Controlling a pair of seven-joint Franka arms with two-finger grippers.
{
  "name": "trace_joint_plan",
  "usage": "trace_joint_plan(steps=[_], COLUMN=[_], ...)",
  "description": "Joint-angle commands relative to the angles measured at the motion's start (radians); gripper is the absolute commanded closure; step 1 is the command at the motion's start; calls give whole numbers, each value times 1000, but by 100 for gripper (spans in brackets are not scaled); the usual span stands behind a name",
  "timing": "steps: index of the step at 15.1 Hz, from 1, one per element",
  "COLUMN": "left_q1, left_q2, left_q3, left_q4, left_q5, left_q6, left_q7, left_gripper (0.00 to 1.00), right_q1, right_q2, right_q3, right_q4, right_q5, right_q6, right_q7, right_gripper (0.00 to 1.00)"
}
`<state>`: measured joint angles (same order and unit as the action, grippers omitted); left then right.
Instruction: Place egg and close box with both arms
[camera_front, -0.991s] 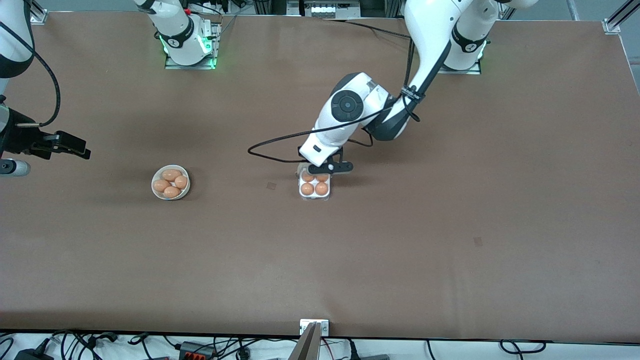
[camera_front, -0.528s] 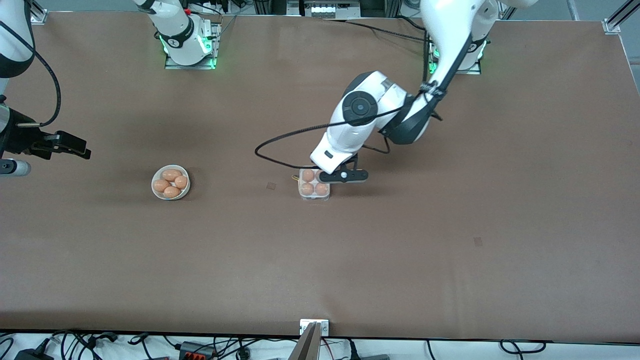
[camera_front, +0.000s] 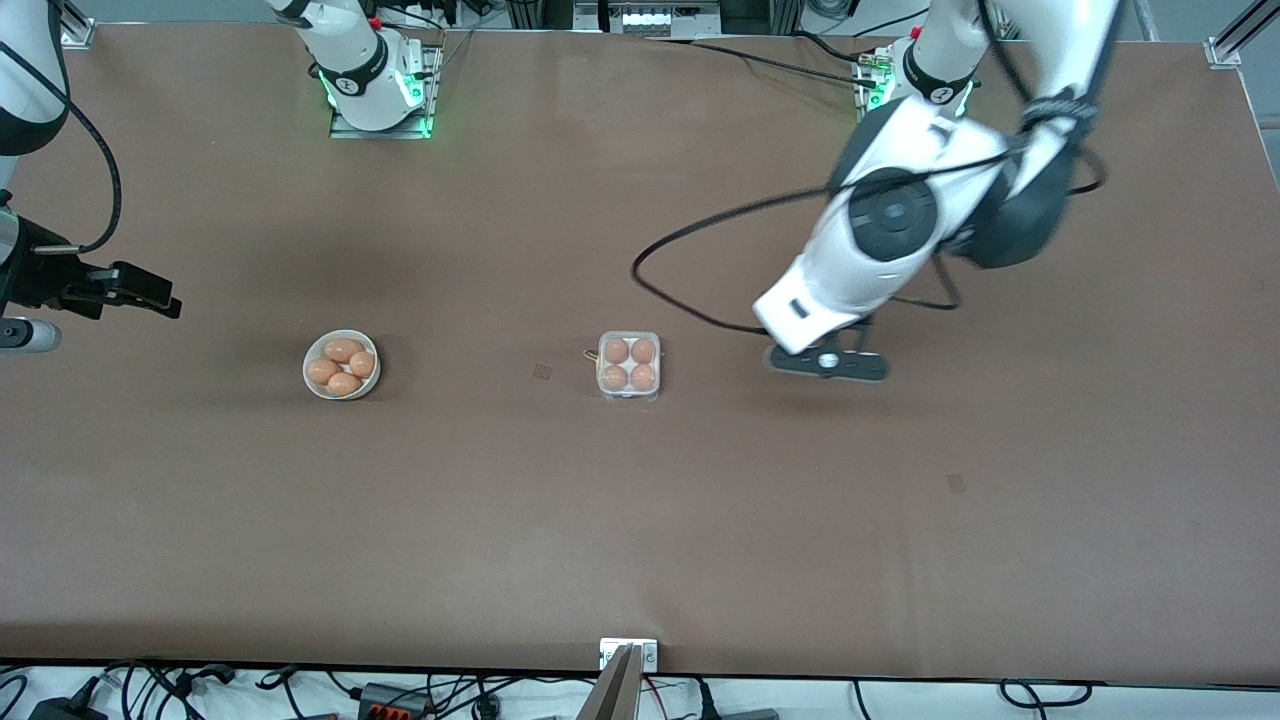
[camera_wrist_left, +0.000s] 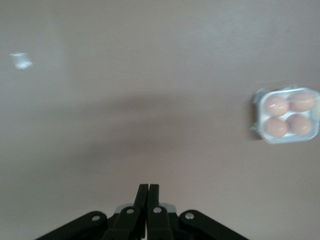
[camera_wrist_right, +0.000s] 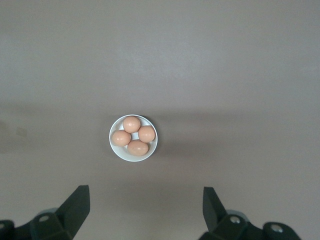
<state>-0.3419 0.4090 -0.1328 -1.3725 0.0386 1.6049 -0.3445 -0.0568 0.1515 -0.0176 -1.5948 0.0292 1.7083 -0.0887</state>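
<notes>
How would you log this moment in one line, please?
box: four eggs, lid down | left gripper: shut, over table | right gripper: open, waits | bowl: four eggs

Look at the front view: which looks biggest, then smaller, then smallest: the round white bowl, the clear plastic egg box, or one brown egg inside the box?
1. Round white bowl, slightly bigger.
2. Clear plastic egg box, nearly alike, so unsure.
3. Brown egg in the box, smallest.

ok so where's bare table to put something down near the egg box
Bare table lies between the bowl of eggs and the egg box, and across the whole stretch nearer the front camera than both. Toward the left arm's end, the shut left tool hangs over the table beside the box, so that side is tighter. The open right tool waits above the bowl.
</notes>
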Motion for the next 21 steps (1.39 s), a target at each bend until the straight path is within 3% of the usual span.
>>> trace_joint_plan(steps=[1,2,4,7,14,21], left_q1=[111,154,243,392,359,346], left_q2=[5,-16,-64,-136,-458,-430], left_q3=[-22,-24,-16,-16,10,27], left_q4=[121,122,118,87,-374,-326], left_q5=[17,17,4,-135,-23,-22], left_q6=[-185,-204,-198,-142,131,35], left_q7=[100,151,217,228,252,312], left_gripper=[19,0,0,0,0,0], right_q1=[-9,-9,-9,-9,-11,-11], right_q2=[6,6,6,6,6,6], right_q3=[5,4,5,5,4,4], right_q4=[19,19,19,19,19,19], right_q5=[6,5,5,5,3,5], right_q6=[-18,-18,-16,-18,-19,-21], right_q7=[-16,-17,-16,-16,-19,-19], right_gripper=[0,0,0,0,0,0])
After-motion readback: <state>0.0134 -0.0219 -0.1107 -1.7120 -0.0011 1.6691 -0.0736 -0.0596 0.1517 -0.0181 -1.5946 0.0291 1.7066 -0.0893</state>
